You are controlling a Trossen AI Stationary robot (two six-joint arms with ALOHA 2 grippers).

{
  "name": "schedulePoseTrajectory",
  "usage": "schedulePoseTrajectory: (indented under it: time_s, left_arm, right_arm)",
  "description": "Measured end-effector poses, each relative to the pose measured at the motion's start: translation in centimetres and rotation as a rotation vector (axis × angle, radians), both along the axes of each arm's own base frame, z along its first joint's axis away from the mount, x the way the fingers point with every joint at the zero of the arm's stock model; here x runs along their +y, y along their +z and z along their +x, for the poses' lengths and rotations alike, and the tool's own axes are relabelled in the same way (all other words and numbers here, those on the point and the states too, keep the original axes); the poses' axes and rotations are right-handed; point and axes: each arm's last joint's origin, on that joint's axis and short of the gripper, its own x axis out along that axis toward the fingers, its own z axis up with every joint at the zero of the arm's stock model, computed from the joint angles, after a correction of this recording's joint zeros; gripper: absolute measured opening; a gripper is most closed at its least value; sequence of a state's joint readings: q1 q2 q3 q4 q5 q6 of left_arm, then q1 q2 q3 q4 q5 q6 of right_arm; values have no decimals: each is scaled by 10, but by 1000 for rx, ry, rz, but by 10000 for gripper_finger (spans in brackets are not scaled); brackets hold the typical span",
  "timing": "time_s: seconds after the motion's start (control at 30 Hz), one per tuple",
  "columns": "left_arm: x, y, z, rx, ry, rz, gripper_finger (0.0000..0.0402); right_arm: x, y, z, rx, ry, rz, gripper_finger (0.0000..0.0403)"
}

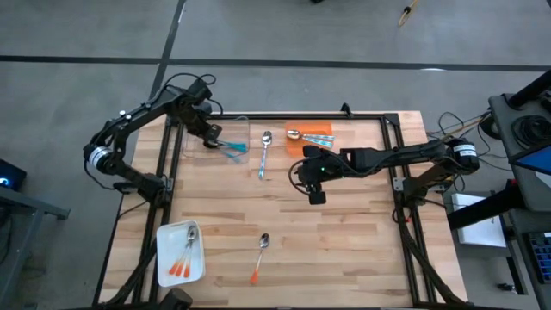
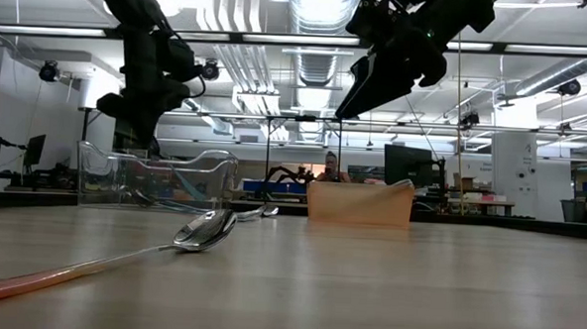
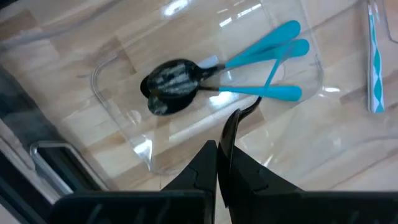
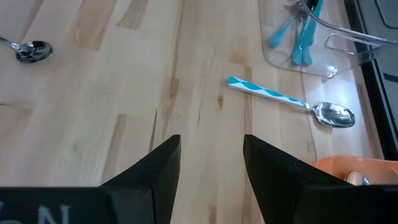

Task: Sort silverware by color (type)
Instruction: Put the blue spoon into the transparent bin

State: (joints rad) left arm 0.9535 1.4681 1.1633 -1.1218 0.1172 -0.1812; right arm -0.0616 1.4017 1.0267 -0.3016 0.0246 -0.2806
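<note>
Over the clear bin at the far left of the tabletop, I have the left gripper (image 3: pixel 217 155) hanging with its fingers pressed together and a teal-handled spoon between them. Below it, inside the clear bin (image 1: pixel 241 129), lie the other teal-handled spoons (image 3: pixel 261 53), their dark bowls bunched together and their handles fanned out toward one end.

My right gripper (image 4: pixel 211 168) hovers above bare wood near the middle of the tabletop, fingers partly open and holding nothing. Ahead of it in the right wrist view lies a blue-patterned spoon (image 4: pixel 286 99), flat on the wood just beside the clear bin; from above I see this same spoon (image 1: pixel 264 151) between the bin and the orange tray (image 1: pixel 320 129). That tray sits at the far edge just behind the right gripper and holds a few more light-blue-handled spoons (image 1: pixel 312 136).

Nearer my side, one orange-handled spoon (image 1: pixel 260 258) lies alone on the tabletop (image 1: pixel 344 241), well apart from both arms. At the near left corner a white tray (image 1: pixel 168 271) holds several orange-handled spoons (image 1: pixel 183 258).
</note>
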Motion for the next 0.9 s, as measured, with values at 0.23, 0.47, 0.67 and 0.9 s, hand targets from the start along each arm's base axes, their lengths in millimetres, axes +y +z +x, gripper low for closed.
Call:
schedulePoseTrajectory:
  time_s: [0.23,0.47,0.67,0.9]
  left_arm:
    - [5,-5,4,-4,4,5,0]
    - [5,-6,4,-4,6,7,0]
    - [5,-6,4,-1,4,4,0]
    - [5,-6,4,0,8,4,0]
  right_arm:
    - [0,-1,-1,14,1,2,167]
    - [0,-1,-1,15,5,-2,167]
    - [0,-1,-1,15,2,2,167]
    - [0,-1,-1,15,1,2,167]
